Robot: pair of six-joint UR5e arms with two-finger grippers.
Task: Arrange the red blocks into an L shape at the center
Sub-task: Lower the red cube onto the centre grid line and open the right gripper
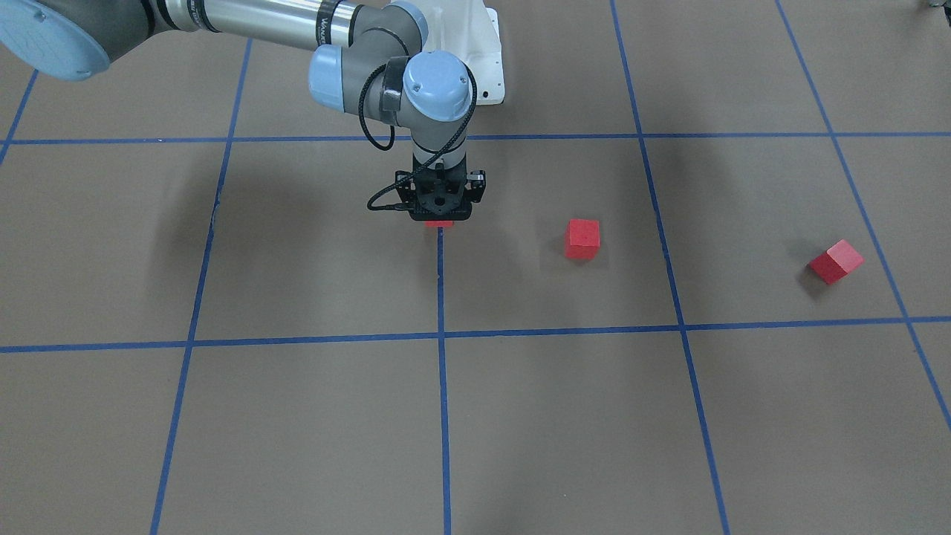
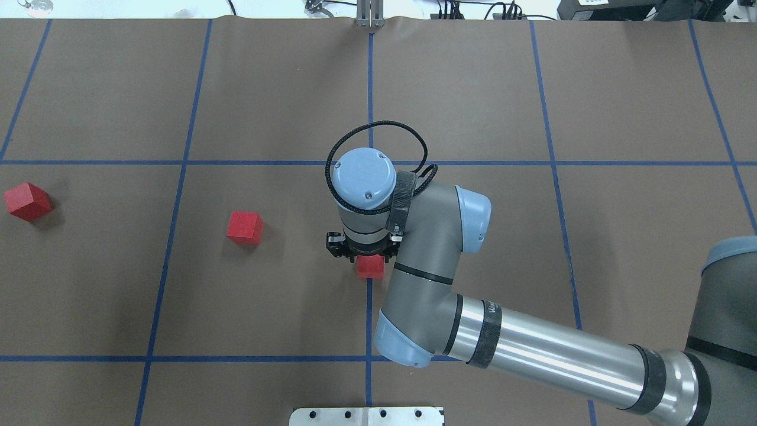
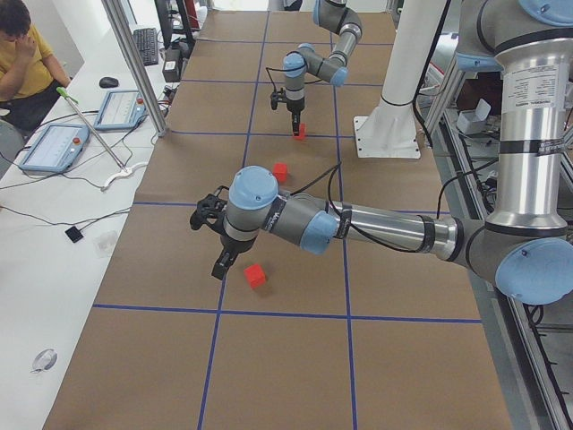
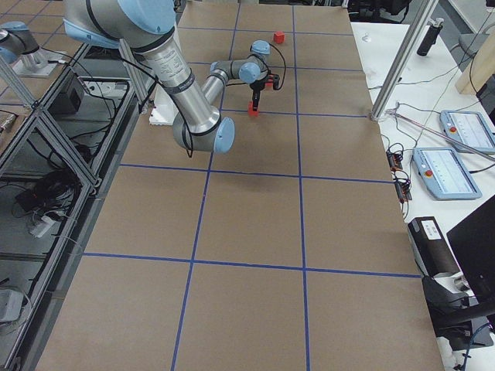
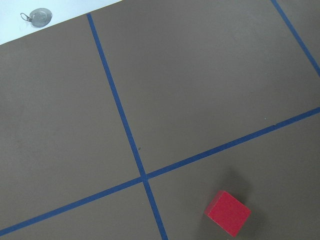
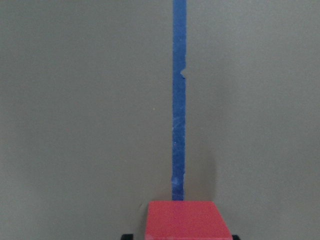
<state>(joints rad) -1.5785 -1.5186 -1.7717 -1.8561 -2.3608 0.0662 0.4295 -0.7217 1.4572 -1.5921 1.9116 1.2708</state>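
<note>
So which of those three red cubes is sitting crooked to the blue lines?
The lone cube farthest on the robot's left, turned corner-on to the grid. The middle cube and the cube under the right gripper sit nearly square.

Just above the centre of the front-facing view: the right gripper (image 1: 440,220) covers all but a thin sliver of one red block (image 1: 439,224). From overhead, the block's far part lies under the gripper body. In the right wrist view the bottom edge cuts the block off, and two dark corners beside it may be fingertips; whether the jaws press it cannot be told. The left gripper (image 3: 219,262) shows in the left side view alone, empty; whether it is open or closed cannot be judged. The overhead view's bottom edge cuts the white pedestal (image 2: 366,416). A small round metal item (image 5: 39,16), upper left of the left wrist view, is too small to name.
</note>
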